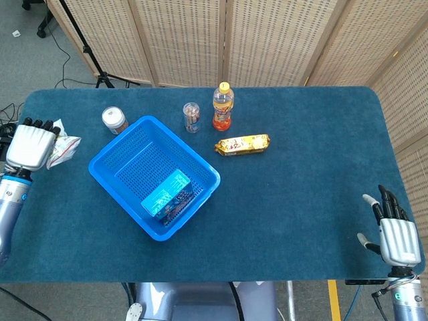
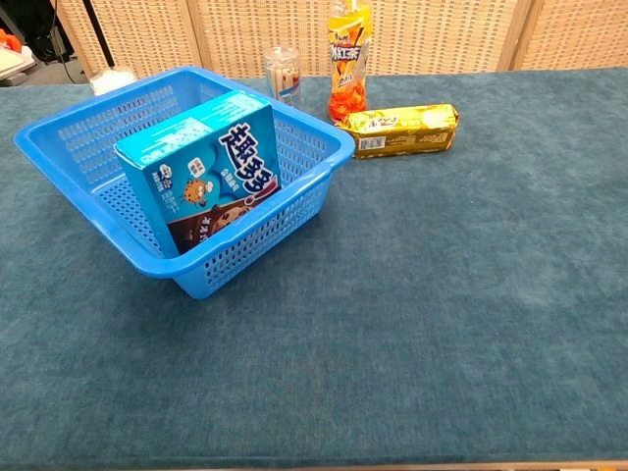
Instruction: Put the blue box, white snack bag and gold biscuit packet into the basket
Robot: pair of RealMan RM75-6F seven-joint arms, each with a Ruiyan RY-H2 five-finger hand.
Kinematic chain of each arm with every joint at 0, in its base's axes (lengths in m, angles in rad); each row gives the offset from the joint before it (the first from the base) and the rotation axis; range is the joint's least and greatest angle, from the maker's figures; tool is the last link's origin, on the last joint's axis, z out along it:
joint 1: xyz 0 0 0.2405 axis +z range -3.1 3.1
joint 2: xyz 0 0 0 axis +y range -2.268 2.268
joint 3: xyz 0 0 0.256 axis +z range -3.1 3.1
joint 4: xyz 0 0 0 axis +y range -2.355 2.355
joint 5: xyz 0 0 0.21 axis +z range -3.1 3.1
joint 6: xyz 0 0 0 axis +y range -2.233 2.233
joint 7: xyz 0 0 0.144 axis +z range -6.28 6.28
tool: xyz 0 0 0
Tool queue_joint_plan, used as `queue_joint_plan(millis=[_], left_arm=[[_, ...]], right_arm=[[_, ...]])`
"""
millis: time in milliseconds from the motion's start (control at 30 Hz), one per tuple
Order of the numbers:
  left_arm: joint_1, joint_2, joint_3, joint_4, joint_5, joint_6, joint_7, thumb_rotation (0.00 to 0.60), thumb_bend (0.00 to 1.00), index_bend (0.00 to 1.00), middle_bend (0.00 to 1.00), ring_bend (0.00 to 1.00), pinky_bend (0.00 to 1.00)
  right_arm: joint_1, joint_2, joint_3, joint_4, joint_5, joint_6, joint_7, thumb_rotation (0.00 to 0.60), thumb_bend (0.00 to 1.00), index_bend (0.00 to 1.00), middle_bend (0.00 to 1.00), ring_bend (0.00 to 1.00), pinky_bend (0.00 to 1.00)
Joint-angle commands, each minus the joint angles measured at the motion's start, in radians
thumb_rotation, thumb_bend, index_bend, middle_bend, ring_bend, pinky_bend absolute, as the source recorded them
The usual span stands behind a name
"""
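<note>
Head view: crumpled white snack bag [image 1: 61,148]

Each robot hand has a pale silver-white shell across its back and black fingers. The left robot hand [image 1: 29,146] joins a silvery grey, rounded forearm through a wrist ringed with a thin bright blue band. The right robot hand [image 1: 396,239] sits on a similar grey wrist with no blue ring showing, where a thin dark cable loops beside it.
</note>
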Motion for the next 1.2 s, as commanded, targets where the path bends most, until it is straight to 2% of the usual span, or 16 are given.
queue_joint_plan(millis=[33,200,233,433,633,800,900,1000,1067,1133,1200], left_arm=[[0.0,0.001,-0.009,-0.032,-0.003,0.01,0.014,0.6,0.42,0.84,0.47,0.45,0.42],[-0.011,-0.01,-0.008,-0.077,0.046,0.056,0.021,0.6,0.41,0.84,0.47,0.45,0.42],[-0.022,-0.029,-0.012,-0.115,0.083,0.091,-0.001,0.6,0.41,0.84,0.47,0.45,0.42],[-0.043,-0.086,-0.003,-0.177,0.157,0.142,0.02,0.6,0.41,0.84,0.47,0.45,0.42],[-0.058,-0.142,-0.01,-0.26,0.167,0.147,0.08,0.6,0.4,0.84,0.47,0.45,0.42],[-0.062,-0.177,-0.012,-0.275,0.164,0.146,0.123,0.6,0.38,0.84,0.47,0.45,0.42],[-0.062,-0.188,-0.011,-0.272,0.161,0.141,0.13,0.6,0.36,0.77,0.43,0.45,0.42],[-0.06,-0.198,-0.011,-0.265,0.155,0.139,0.139,0.6,0.35,0.66,0.31,0.42,0.42],[-0.057,-0.201,-0.011,-0.265,0.149,0.137,0.141,0.6,0.33,0.6,0.21,0.34,0.42],[-0.056,-0.201,-0.012,-0.269,0.14,0.13,0.141,0.6,0.31,0.49,0.09,0.19,0.42],[-0.056,-0.196,-0.011,-0.275,0.13,0.114,0.145,0.6,0.3,0.37,0.02,0.06,0.39]], right_arm=[[-0.002,0.003,0.002,-0.002,0.0,0.003,0.005,0.6,0.18,0.18,0.0,0.0,0.22],[-0.005,0.009,0.007,-0.004,0.002,0.003,0.015,0.6,0.18,0.18,0.0,0.0,0.22],[-0.006,0.011,0.009,-0.005,0.003,0.003,0.021,0.6,0.18,0.18,0.0,0.0,0.22],[-0.008,0.017,0.009,-0.009,-0.003,0.002,0.031,0.6,0.18,0.18,0.0,0.0,0.22],[-0.01,0.021,0.011,-0.009,-0.002,0.0,0.041,0.6,0.18,0.18,0.0,0.0,0.22],[-0.011,0.025,0.014,-0.008,0.0,-0.002,0.05,0.6,0.18,0.18,0.0,0.0,0.22],[-0.012,0.026,0.016,-0.008,0.003,-0.002,0.054,0.6,0.18,0.18,0.0,0.0,0.22],[-0.013,0.028,0.018,-0.008,0.004,-0.003,0.057,0.6,0.18,0.18,0.0,0.0,0.22],[-0.012,0.028,0.018,-0.008,0.005,-0.005,0.056,0.6,0.18,0.18,0.0,0.0,0.22],[-0.013,0.027,0.017,-0.008,0.005,-0.006,0.055,0.6,0.18,0.18,0.0,0.0,0.22],[-0.012,0.026,0.017,-0.008,0.005,-0.007,0.054,0.6,0.18,0.18,0.0,0.0,0.22]])
